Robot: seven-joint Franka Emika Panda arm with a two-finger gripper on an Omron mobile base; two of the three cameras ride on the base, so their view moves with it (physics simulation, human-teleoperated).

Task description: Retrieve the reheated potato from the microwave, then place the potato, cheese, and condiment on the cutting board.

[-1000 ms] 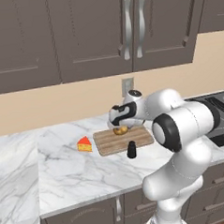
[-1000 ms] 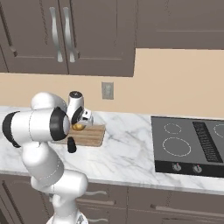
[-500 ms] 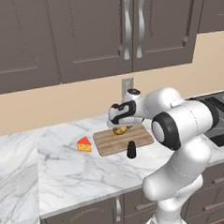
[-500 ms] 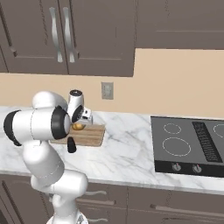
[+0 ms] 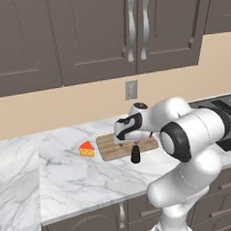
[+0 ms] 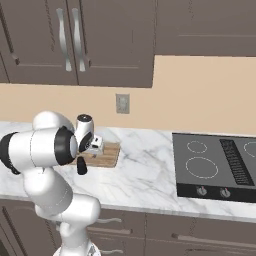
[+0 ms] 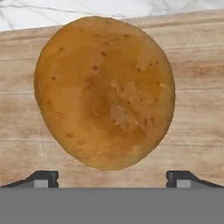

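The golden-brown potato [image 7: 105, 92] lies on the wooden cutting board [image 7: 197, 109], close below my hand. My gripper [image 7: 113, 177] is open, its fingertips [image 7: 41, 178] spread apart and not touching the potato. Seen from the base, the gripper [image 5: 124, 136] hovers low over the cutting board [image 5: 107, 148] on the marble counter. The orange-red cheese [image 5: 86, 149] sits on the counter just left of the board. The black condiment [image 5: 135, 154] stands at the board's front edge. The right base view has the gripper [image 6: 95, 146], cutting board [image 6: 109, 152] and condiment [image 6: 81, 166]. The microwave is out of view.
A black cooktop [image 6: 215, 165] lies on the counter to the right. Dark wall cabinets [image 5: 132, 34] hang above, and a wall outlet [image 5: 131, 90] is behind the board. Marble counter [image 5: 68, 178] stretches to the left and front.
The jaws have spread wide and let go of the potato, which now rests on the cutting board. The arm has moved down and toward the front of the board.
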